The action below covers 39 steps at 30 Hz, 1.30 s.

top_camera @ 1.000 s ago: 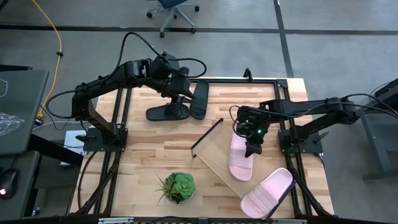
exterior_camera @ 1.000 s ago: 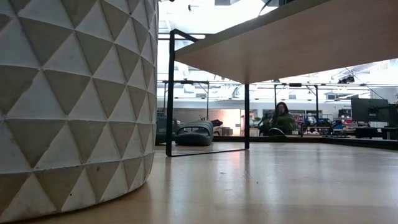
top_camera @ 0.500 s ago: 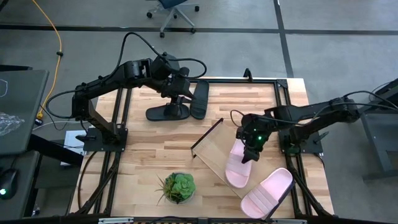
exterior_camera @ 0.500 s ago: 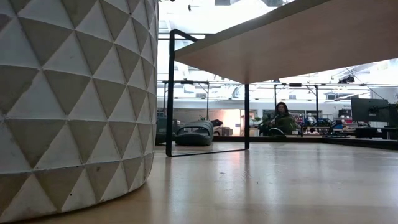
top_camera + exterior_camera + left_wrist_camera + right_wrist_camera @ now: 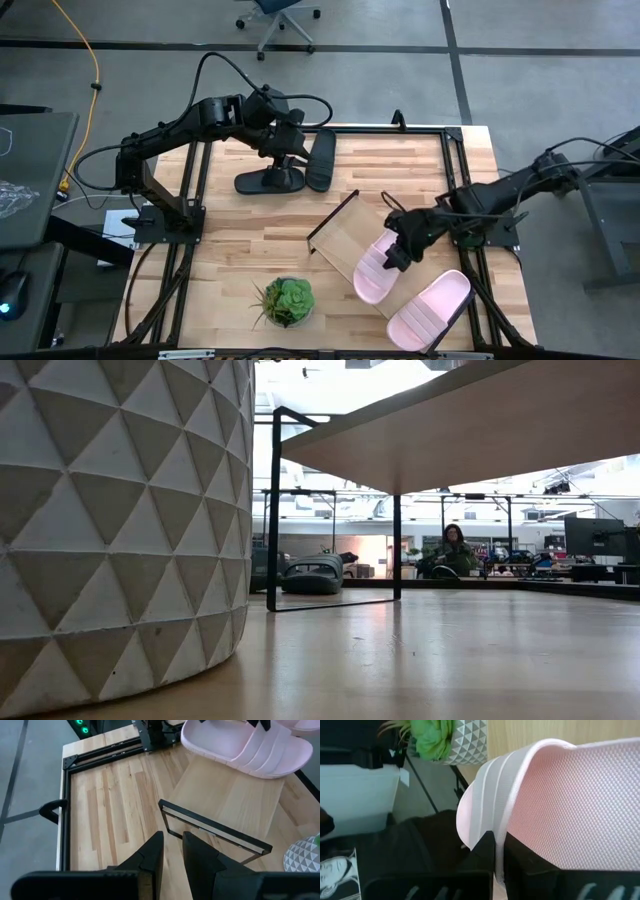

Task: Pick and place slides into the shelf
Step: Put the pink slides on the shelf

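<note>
The shelf (image 5: 343, 243) is a light-wood board on a thin black frame and lies slantwise mid-table. One pale pink slide (image 5: 372, 270) lies on the board, with my right gripper (image 5: 398, 255) shut on its strap. The second pink slide (image 5: 430, 310) rests sole-down at the board's near right end. Two black slides (image 5: 268, 181) (image 5: 321, 160) lie by the far left, one showing in the low view (image 5: 312, 575). My left gripper (image 5: 290, 158) hovers over them, narrowly open (image 5: 172, 837) and holding nothing. My right gripper pinches the pink slide's ribbed strap (image 5: 492, 812) at its edge. One finger (image 5: 482, 852) is outside the strap and the other (image 5: 520, 857) is between strap and footbed. The fingers come slanting down from the table's right. Whether the slide (image 5: 560, 795) is lifted off the board, I cannot tell.
A green plant in a white faceted pot (image 5: 288, 300) stands near the table's near edge, filling the left of the low view (image 5: 120, 530). Black frame rails (image 5: 400, 127) border the tabletop. A person (image 5: 452, 550) sits in the room far beyond the table.
My right gripper has moved toward the table's near edge while its arm swung back to the right. The held pink slide has travelled with it along the shelf board. It has turned, so that its near end now points toward the near left. The left arm has kept still.
</note>
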### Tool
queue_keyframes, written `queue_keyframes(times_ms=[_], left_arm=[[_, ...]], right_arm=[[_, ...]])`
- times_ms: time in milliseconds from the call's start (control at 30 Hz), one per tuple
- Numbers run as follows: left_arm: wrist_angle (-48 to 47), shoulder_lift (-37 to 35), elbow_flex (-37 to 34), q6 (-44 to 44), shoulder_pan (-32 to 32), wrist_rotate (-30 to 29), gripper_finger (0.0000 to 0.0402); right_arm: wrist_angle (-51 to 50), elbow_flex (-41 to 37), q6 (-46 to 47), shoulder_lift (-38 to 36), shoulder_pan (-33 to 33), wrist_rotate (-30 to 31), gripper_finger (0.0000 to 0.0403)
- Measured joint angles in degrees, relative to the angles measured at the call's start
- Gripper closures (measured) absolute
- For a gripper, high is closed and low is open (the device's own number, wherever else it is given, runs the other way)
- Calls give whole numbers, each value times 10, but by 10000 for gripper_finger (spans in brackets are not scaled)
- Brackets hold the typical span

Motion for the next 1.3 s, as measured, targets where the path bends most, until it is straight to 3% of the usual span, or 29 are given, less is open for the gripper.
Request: queue_keyframes(times_ms=[300,833,1033,1300], left_arm=[[-12,0,0,15,0,2,341],[-16,0,0,15,0,13,341],[-16,0,0,15,0,14,341],[-16,0,0,15,0,14,341]], right_arm=[[0,0,95,0,69,102,402],[-2,0,220,0,175,220,402],[15,-13,261,0,203,244,402],[126,-74,280,0,225,239,402]])
